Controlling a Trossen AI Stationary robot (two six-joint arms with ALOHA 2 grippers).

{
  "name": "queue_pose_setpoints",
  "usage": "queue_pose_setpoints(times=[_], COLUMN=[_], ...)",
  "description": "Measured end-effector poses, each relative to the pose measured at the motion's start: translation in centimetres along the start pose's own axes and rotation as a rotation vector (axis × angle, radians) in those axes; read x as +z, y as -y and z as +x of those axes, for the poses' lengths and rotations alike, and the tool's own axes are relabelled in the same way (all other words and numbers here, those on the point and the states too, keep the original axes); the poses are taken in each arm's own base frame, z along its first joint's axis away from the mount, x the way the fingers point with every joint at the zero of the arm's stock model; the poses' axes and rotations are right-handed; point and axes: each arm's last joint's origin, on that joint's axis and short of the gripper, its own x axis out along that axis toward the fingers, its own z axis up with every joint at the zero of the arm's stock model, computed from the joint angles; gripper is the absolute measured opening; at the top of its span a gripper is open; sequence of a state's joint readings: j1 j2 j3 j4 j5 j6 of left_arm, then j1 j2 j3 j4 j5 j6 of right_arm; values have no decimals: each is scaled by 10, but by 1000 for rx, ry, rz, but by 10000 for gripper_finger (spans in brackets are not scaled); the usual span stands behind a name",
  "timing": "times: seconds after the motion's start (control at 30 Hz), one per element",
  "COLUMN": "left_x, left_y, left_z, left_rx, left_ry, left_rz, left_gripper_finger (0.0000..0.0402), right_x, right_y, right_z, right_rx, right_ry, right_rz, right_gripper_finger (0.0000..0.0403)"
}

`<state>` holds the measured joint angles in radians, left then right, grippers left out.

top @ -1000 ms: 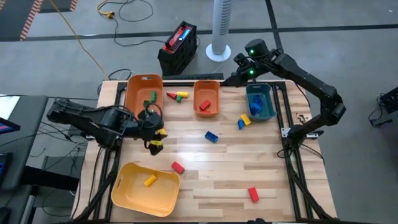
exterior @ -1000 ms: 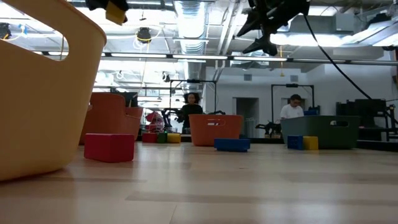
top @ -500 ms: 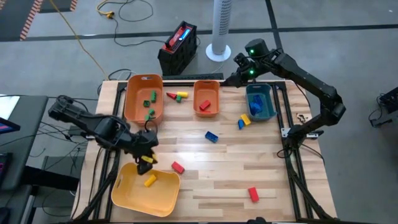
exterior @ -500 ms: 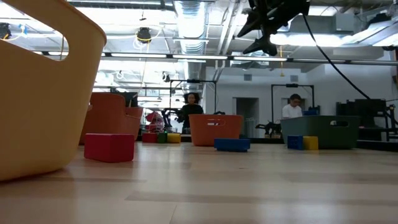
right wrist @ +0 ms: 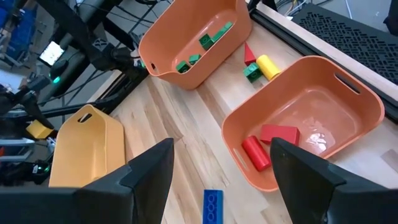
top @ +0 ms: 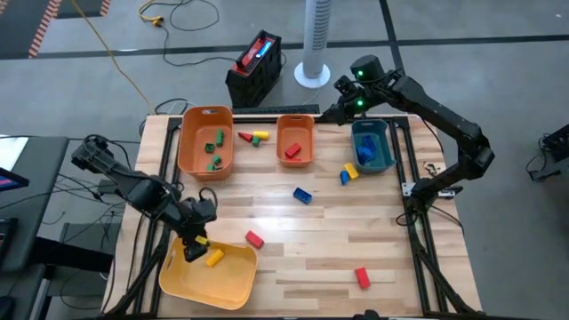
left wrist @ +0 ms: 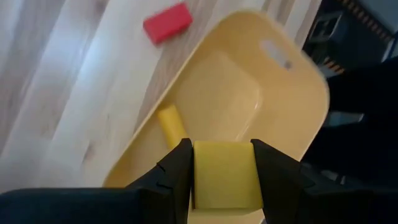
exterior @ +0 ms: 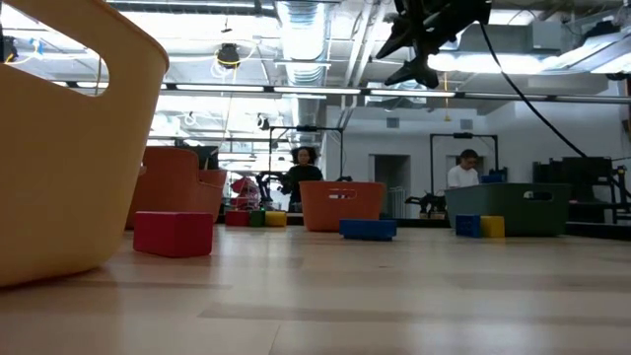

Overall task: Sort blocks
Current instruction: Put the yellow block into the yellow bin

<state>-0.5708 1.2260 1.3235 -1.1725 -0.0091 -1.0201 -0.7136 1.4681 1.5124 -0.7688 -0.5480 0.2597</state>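
Observation:
My left gripper (top: 193,246) is shut on a yellow block (left wrist: 224,175) above the far left rim of the yellow bin (top: 222,283), where a yellow cylinder block (top: 214,258) lies. Loose blocks lie on the table: a red one (top: 255,238) beside the bin, a blue one (top: 303,195), a red one (top: 362,277), a blue and yellow pair (top: 348,172), and red, green and yellow ones (top: 253,137). My right gripper (right wrist: 221,152) hangs open in the air near the far edge, between the small orange bin (top: 295,153) and the teal bin (top: 373,161). My left gripper pinches the yellow block's two opposite sides (left wrist: 198,174) between its two fingers (left wrist: 177,174). The fingers slant steeply down from the table's left. The block is lifted clear, above the yellow bin's rim.
A large orange bin (top: 194,156) with green blocks stands at the far left. Red blocks lie in the small orange bin, blue ones in the teal bin. Black rails run along the table's left and right edges. People stand in the room beyond the far edge.
My left gripper has carried the yellow block from beside the large orange bin toward the table's near edge and a little left, to above the yellow bin, turning as it went. It stays shut on the block, which has left the low view.

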Motion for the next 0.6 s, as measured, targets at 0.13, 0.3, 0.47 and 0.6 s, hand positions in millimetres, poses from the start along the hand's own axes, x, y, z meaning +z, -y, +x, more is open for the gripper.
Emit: queue_pose_setpoints(times=[0.13,0.3,0.47,0.6], left_x=[-8,-22,-35,-43], left_y=[4,1,-6,-16], left_z=[15,53,83,103], left_rx=[0,-56,-81,-84], left_ry=[-69,-106,-109,-110], left_rz=[25,13,-15,-51], left_gripper_finger=[131,131,131,131], right_x=[1,1,0,0], right_y=[-2,-4,-6,-8], right_z=[1,2,3,4], right_rx=[6,13,18,22], right_ry=[12,11,7,4], right_rz=[-11,-18,-22,-23], right_gripper_finger=[276,276,276,276])
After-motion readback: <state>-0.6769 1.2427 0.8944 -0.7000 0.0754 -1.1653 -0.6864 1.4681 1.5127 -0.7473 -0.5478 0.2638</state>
